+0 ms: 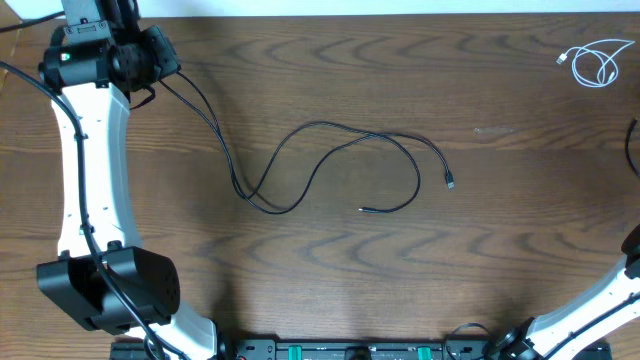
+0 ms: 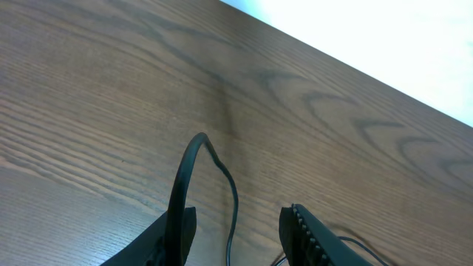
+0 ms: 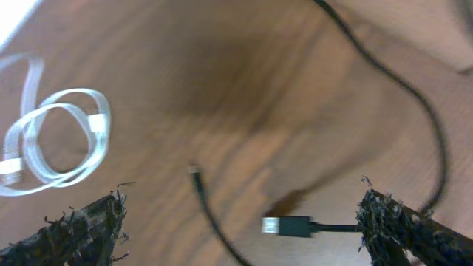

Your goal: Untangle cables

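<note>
A long black cable lies in loose loops at mid-table, its plug end to the right. Two strands climb to my left gripper at the far left corner. In the left wrist view that gripper stands partly open. The cable arches over its left finger and drops thin through the gap, unpinched. My right gripper is wide open above a black USB plug, which lies free between the fingers. A coiled white cable lies to its left, at the far right corner.
The right arm enters from the bottom right corner, its gripper outside the overhead view. Another black cable curves across the wood and shows at the right edge. Thick cords run along the left arm.
</note>
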Action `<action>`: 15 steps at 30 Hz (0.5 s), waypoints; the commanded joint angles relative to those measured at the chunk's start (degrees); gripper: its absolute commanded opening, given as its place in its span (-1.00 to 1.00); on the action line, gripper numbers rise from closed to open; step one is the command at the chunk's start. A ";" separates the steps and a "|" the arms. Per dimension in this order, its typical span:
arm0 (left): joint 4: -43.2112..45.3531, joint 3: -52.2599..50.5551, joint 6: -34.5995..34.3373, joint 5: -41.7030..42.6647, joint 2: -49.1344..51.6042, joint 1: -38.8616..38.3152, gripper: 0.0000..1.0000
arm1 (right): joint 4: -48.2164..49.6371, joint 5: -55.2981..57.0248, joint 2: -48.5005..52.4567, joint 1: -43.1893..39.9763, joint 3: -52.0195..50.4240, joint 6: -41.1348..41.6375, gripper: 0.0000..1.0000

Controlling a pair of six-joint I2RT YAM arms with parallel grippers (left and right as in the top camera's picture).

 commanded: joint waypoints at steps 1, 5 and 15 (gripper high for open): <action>0.48 -0.07 0.35 0.66 0.31 -0.13 -0.16 | 0.57 -9.07 -2.91 0.83 1.86 0.52 0.99; 0.22 -0.07 0.35 0.68 0.31 -0.15 -0.15 | -1.68 -12.52 -5.79 3.23 1.86 0.48 0.98; -0.61 -0.07 0.35 4.11 0.31 -1.73 -0.16 | -12.85 -28.37 -8.50 12.39 1.86 -15.41 0.98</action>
